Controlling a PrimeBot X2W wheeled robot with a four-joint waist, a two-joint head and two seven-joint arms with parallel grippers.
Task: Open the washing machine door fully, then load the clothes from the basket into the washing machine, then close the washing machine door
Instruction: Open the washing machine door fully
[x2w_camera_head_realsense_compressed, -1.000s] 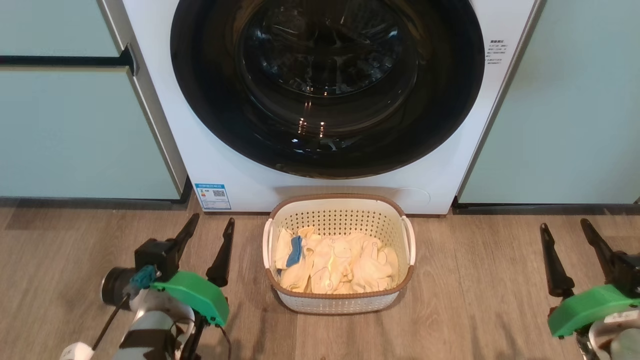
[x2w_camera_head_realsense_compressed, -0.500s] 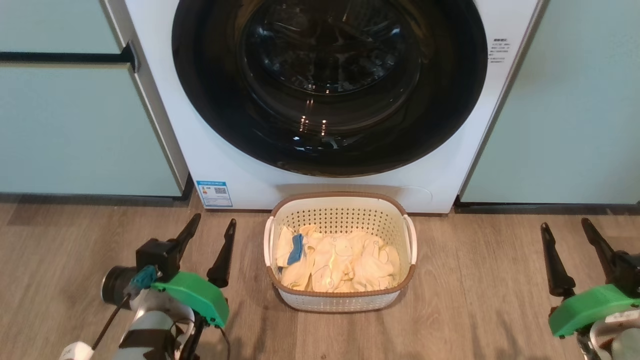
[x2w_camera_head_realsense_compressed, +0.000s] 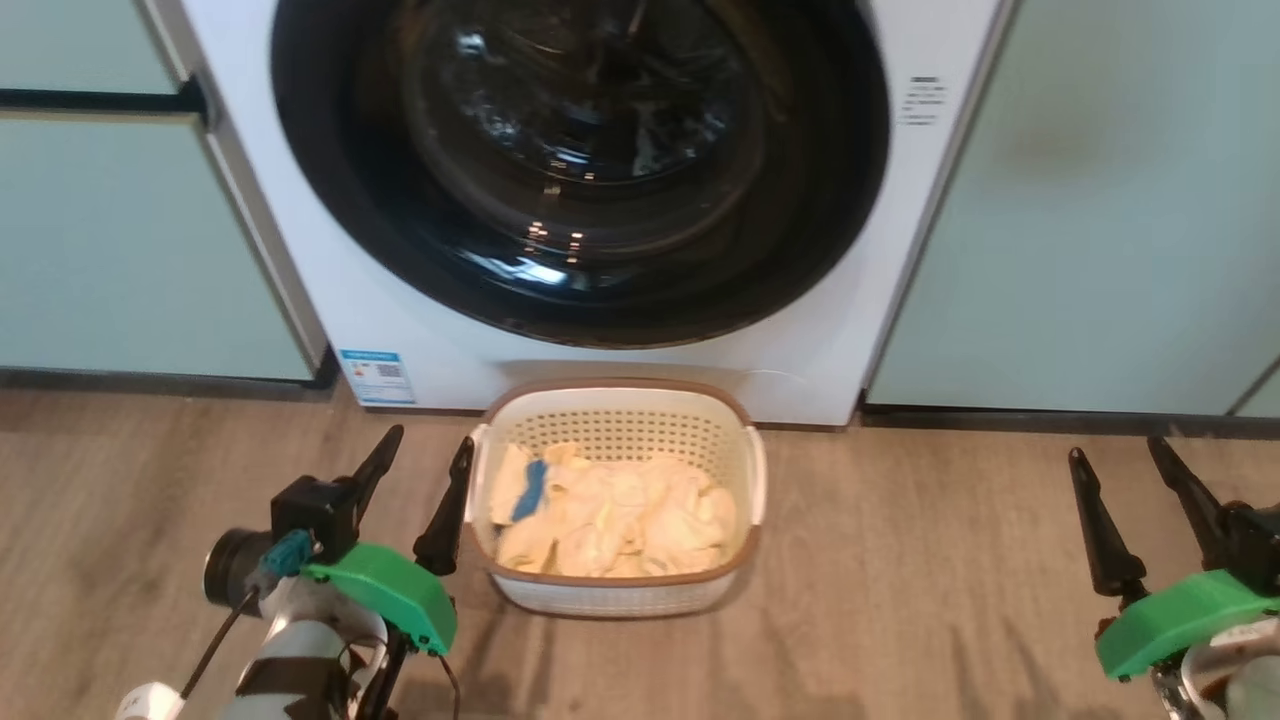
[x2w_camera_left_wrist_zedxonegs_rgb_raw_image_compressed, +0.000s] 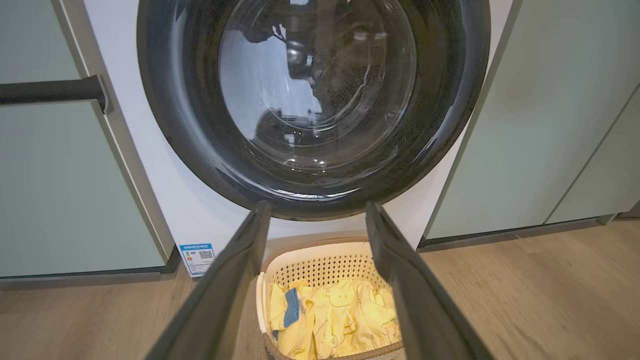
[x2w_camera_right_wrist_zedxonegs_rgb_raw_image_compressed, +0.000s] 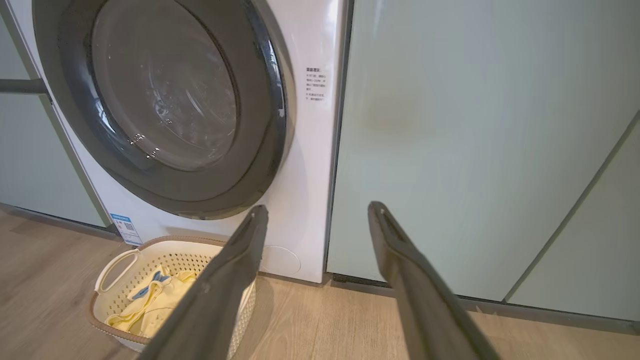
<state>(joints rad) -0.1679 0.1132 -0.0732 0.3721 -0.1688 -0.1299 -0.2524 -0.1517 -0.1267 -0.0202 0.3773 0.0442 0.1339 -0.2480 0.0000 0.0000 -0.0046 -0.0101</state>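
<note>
My left hand hangs low over the wooden plank floor. Its two long dark fingers are spread wide and empty, just beside the left end of the small cream-white perforated plastic basket. My right hand is just as wide and empty, well apart from the basket on its other side. The pale yellow, soft clothes lie piled inside the basket, which stands on the floor close against the foot of the large white front-loading washing machine. The machine's big round door, with a glossy black rim and bulging glass, is shut. It lies ahead of and above both hands, so I judge the first reach goes up and forward. My right hand is nearer the door's right rim, by the flat pale green cabinet. I cannot tell which side the door opens from.
</note>
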